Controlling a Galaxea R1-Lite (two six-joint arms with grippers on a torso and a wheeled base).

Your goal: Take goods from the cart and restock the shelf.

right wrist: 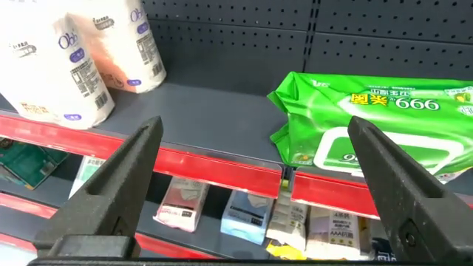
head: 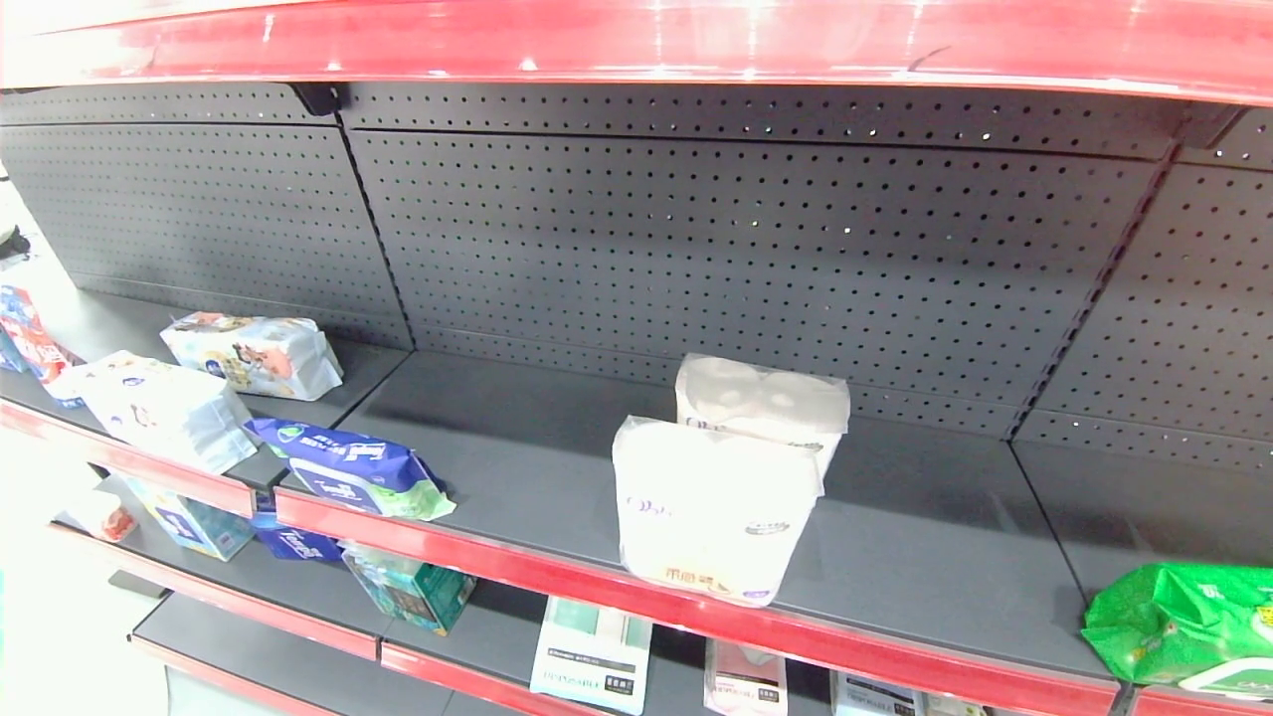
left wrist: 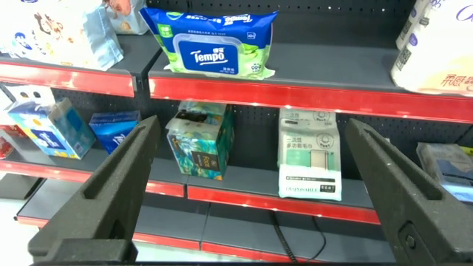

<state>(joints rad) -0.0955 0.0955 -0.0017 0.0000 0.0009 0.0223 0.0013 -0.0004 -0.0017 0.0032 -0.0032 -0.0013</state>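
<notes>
My left gripper (left wrist: 251,124) hangs with its two black fingers (left wrist: 111,192) spread wide and nothing between them, facing the red-edged shelf (left wrist: 310,92). My right gripper (right wrist: 255,122) is just as wide apart and just as empty. Ahead of my left one, a blue-and-green wipes pack (left wrist: 211,41) lies flat at the shelf's front edge, printed face up, with its long axis along that edge. In the head view it sits at the lower left of the frame. One level down stand a teal tissue box (left wrist: 199,140) and an upright white-and-green pack (left wrist: 310,155). Ahead of my right one, a green wipes pack (right wrist: 377,122) lies flat with its label up and its long axis along the edge, in the head view's lower right corner. Two white paper-roll packs (head: 711,502) stand upright mid-frame, one close behind the other.
</notes>
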